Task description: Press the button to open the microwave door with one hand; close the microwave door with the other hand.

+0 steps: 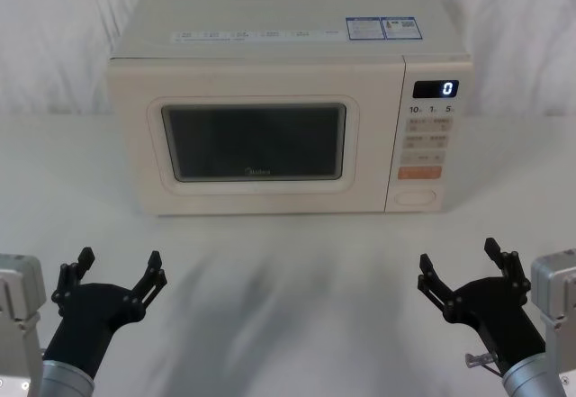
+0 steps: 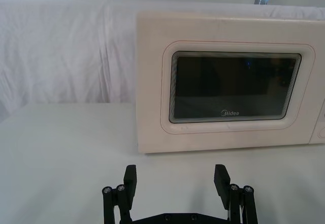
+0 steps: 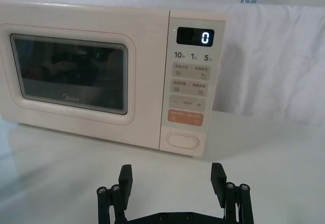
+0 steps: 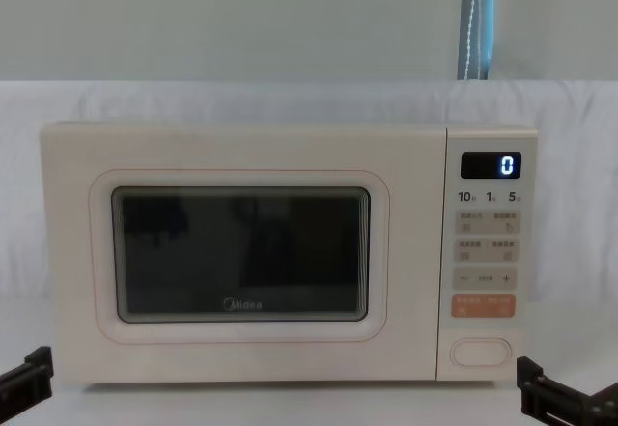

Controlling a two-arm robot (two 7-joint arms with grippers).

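A cream microwave stands at the back of the white table with its door closed flat; the door has a dark window and a grey Midea logo. On the narrow panel to its right, the large pill-shaped button sits at the bottom, under an orange key. My left gripper hangs open near the table's front left, well short of the door. My right gripper is open at the front right, in front of the panel and apart from it.
The display reads 0. White cloth covers the table and the wall behind. A wide bare strip of table lies between both grippers and the microwave's front.
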